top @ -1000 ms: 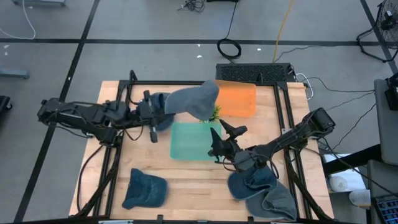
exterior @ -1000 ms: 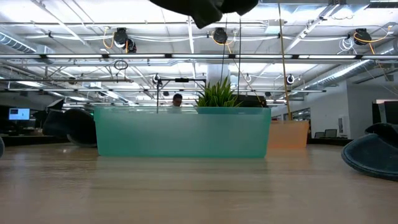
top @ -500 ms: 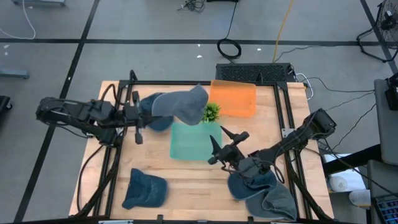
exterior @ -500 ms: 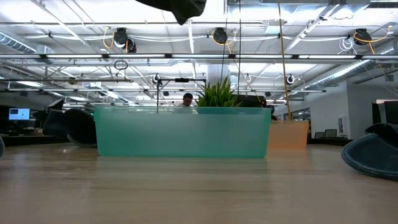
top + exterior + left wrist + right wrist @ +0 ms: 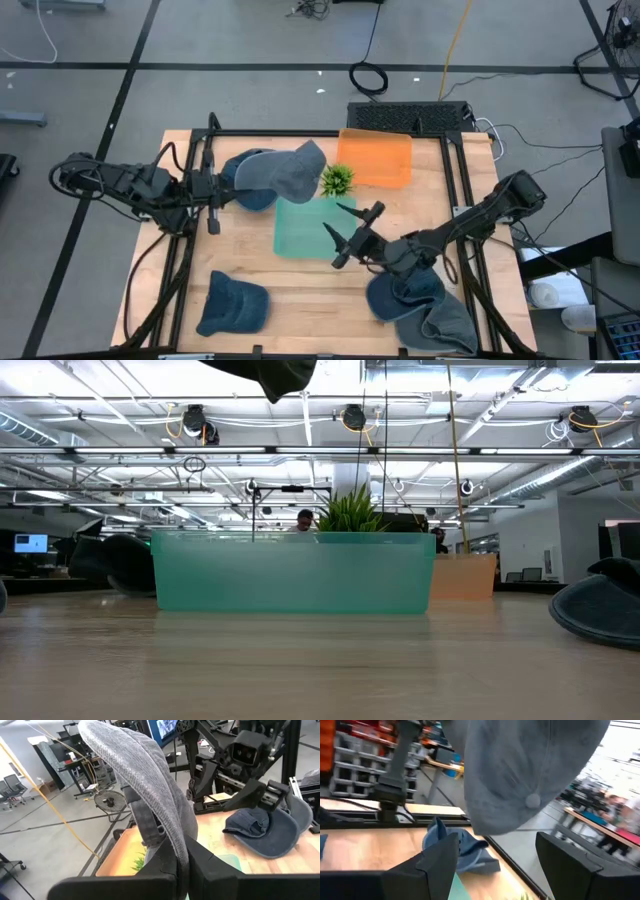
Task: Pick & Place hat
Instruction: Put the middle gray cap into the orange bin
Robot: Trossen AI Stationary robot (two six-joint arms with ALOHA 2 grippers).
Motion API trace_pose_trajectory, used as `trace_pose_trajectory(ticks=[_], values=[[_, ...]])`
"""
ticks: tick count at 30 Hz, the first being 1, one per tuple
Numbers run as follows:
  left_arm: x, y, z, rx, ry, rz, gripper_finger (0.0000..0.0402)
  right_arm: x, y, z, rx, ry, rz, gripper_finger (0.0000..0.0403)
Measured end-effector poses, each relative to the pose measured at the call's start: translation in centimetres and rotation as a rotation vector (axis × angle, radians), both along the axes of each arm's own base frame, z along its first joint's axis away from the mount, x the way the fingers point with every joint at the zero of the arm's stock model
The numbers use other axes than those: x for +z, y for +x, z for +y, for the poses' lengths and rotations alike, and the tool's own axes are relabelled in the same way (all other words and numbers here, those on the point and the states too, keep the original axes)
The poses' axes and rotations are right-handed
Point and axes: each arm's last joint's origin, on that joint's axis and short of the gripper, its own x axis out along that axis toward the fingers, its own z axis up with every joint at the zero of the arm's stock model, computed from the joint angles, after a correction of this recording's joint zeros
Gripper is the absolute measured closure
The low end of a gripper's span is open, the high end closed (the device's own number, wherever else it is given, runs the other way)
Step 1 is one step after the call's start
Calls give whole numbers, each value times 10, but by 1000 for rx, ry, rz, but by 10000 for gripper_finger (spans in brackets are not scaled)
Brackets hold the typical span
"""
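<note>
A grey cap [image 5: 285, 170] hangs in the air past my left gripper [image 5: 222, 186], above the table's far-left part and a dark blue cap [image 5: 250, 193] lying there. In the left wrist view the shut gripper [image 5: 182, 862] has the grey cap [image 5: 145, 785] between its fingers. My right gripper [image 5: 340, 232] hovers open over the green tray [image 5: 305, 235], touching nothing; its wrist view [image 5: 495, 865] looks up at the grey cap's crown [image 5: 520, 770]. In the low view only a dark bit of the cap [image 5: 265, 372] shows at the top. My left gripper pinches the grey cap's rim edge [image 5: 176, 840] between its two fingers, coming level from the table's left. The cap is lifted clear of everything and reaches out beyond the fingers toward the table's right, its crown bulging away from the gripper.
An orange tray [image 5: 378, 160] sits at the far edge, with a small green plant [image 5: 337, 180] between it and the green tray. A blue cap [image 5: 232, 303] lies near-left. More caps [image 5: 420, 305] are piled near-right under the right arm. People stand in the room behind [image 5: 305, 520].
My left gripper has drawn back toward the table's left, staying shut, and carried the grey cap from above the trays' far corner to over the dark blue cap. My right gripper, still open, has shifted slightly toward the table's left over the green tray.
</note>
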Motion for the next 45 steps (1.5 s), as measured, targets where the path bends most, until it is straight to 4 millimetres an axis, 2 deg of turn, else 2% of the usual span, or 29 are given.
trace_pose_trajectory(ticks=[8, 14, 19, 23, 28, 33, 45], values=[[1, -1, -1, 20, 43, -5, 394, 38, -23, -45, 177, 50, 23, 149], [10, 0, 0, 25, 97, -73, 394, 62, -44, -86, 219, 80, 17, 149], [14, 1, -1, 22, 136, -107, 394, 76, -60, -118, 239, 180, -50, 149], [16, 6, -2, 23, 152, -134, 394, 79, -67, -133, 327, 229, -94, 149], [17, 18, -7, 26, 154, -163, 394, 84, -71, -141, 417, 252, -130, 149], [17, 30, -10, 53, 170, -175, 394, 92, -76, -139, 543, 230, -170, 149], [15, 37, -13, 34, 160, -176, 394, 95, -80, -138, 559, 231, -181, 149]])
